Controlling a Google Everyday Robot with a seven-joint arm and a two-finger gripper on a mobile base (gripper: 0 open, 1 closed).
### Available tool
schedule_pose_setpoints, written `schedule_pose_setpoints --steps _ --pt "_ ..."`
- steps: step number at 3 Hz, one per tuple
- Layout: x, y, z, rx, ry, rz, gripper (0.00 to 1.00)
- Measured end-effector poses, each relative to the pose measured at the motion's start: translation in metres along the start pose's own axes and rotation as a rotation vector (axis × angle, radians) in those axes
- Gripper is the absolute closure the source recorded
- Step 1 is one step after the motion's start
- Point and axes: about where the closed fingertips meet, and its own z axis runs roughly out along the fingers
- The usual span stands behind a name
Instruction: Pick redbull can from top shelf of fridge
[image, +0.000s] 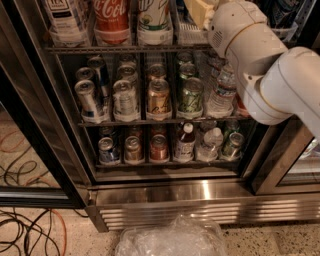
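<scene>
Nearest, a crumpled clear plastic bag (172, 240) lies on the speckled floor before the ribbed steel base panel (200, 214) of the large stainless-steel fridge (150, 192). The white jointed arm (270, 75) crosses the upper right. Its tan gripper (199, 11) sits at the top shelf (125, 48), a dark wire rack with clear lane bins, just right of the white-and-green can (154, 15) and the red Coca-Cola can (112, 15). Whether the gripper is released or clenched cannot be told. The tall blue-and-silver redbull can (90, 102) stands front-left on the rack below, lower than the gripper, well to its left and apart from it.
</scene>
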Motion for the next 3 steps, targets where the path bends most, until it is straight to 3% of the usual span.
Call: schedule_pose_setpoints --steps 2,3 --pt "-0.0019 0.0091 -0.0154 -0.139 0.082 0.066 1.00" --pt "-0.0018 0.0103 -0.0153 -0.143 0.083 0.066 1.00"
